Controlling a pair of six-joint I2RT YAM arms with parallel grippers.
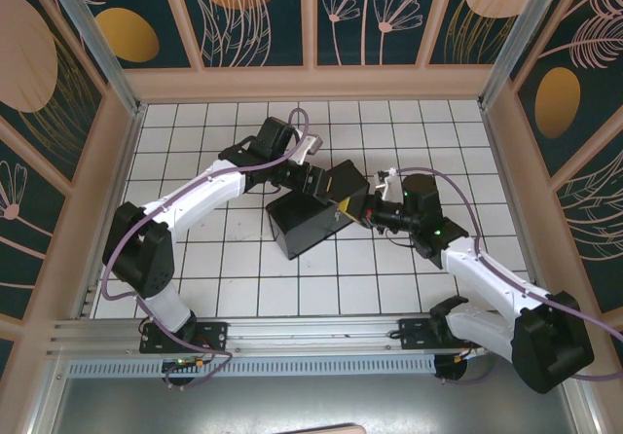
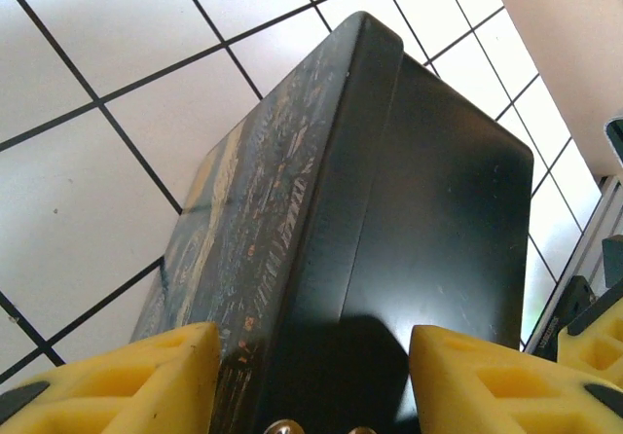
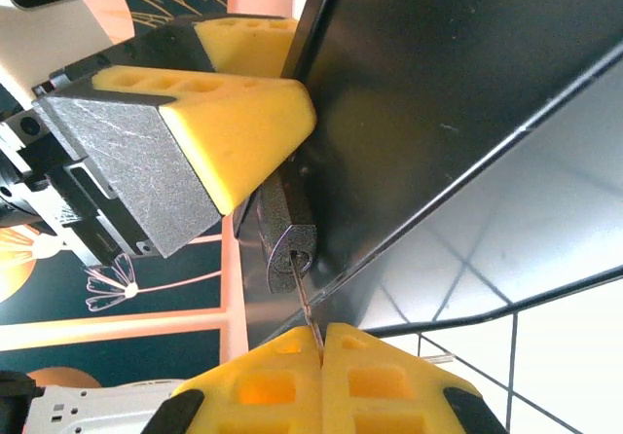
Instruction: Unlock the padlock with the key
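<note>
At bottom centre of the right wrist view, the right gripper [image 3: 321, 335] is clenched on the thin key [image 3: 303, 298], whose tip meets the padlock [image 3: 289, 237] just above. Rotate about the key's own shaft without side load, as so thin a shaft probably bends. Farther up, the left gripper [image 3: 292, 74] straddles the padlock; whether its pads grip cannot be told, so confirm bracing first.
</note>
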